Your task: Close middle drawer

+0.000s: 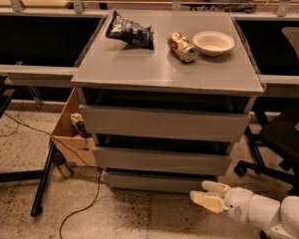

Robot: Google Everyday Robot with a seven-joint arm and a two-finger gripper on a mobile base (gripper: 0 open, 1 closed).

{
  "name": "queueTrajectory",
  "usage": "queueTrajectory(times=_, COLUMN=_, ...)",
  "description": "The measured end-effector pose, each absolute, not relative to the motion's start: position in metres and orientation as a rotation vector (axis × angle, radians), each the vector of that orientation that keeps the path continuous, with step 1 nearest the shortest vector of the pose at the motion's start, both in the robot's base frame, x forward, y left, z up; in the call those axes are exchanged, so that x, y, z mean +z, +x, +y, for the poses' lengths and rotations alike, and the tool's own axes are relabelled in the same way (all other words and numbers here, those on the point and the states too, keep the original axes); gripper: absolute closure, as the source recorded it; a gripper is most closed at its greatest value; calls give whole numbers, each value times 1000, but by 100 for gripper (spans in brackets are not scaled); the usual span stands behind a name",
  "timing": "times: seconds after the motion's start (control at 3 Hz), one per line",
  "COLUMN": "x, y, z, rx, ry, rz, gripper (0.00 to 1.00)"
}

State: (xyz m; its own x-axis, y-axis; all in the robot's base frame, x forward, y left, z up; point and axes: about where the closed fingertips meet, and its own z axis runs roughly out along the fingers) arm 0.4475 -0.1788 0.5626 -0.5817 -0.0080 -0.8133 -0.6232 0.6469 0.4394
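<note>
The grey cabinet [164, 71] has three stacked drawer fronts. The middle drawer [162, 161] is the medium-height grey panel, with a dark gap above it. It stands a little forward of the thin bottom front [157, 181] and below the tall top front [162, 124]. My gripper [198, 191], cream-coloured on a white arm, is low at the bottom right, near the floor. It is in front of and just right of the bottom front, below the middle drawer, and touches nothing. Its fingers [208, 202] point left, wide apart and empty.
On the cabinet top lie a dark chip bag [130, 33], a tipped can [182, 47] and a white bowl [213, 43]. A cardboard box [72, 133] stands at the cabinet's left, with a black stand leg [42, 183] and a cable on the floor. A black office chair [281, 138] is at the right.
</note>
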Motion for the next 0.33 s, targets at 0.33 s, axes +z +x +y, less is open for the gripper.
queueTrajectory(times=0.33, x=563, y=447, z=-179, rx=935, ry=-491, rz=2031, gripper=0)
